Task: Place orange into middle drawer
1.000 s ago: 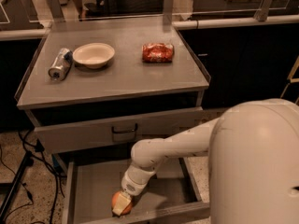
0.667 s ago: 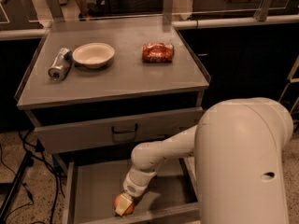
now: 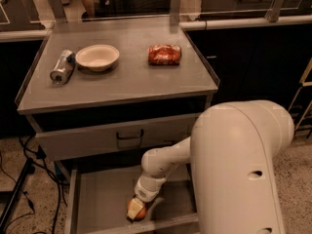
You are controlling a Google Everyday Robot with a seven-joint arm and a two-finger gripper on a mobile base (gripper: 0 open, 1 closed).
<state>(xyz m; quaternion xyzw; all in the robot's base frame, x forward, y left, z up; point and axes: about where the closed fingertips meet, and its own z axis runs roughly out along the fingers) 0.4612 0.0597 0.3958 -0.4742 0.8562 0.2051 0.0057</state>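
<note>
Fingers (image 3: pixel 130 207) of the gripper (image 3: pixel 137 212) are clasped around the orange (image 3: pixel 140 212), which is low near the front of the open middle drawer (image 3: pixel 100 201), at or just above its bare floor. On the cabinet top (image 3: pixel 131 82) above rest a white bowl (image 3: pixel 97 57), a red-orange snack bag (image 3: pixel 165 54) and a silver can (image 3: pixel 61 68) lying on its side beside the bowl.

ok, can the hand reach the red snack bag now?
Probably not directly: hand sits low in open grey metal drawer at round orange fruit; red snack bag lies up on cabinet top.
</note>
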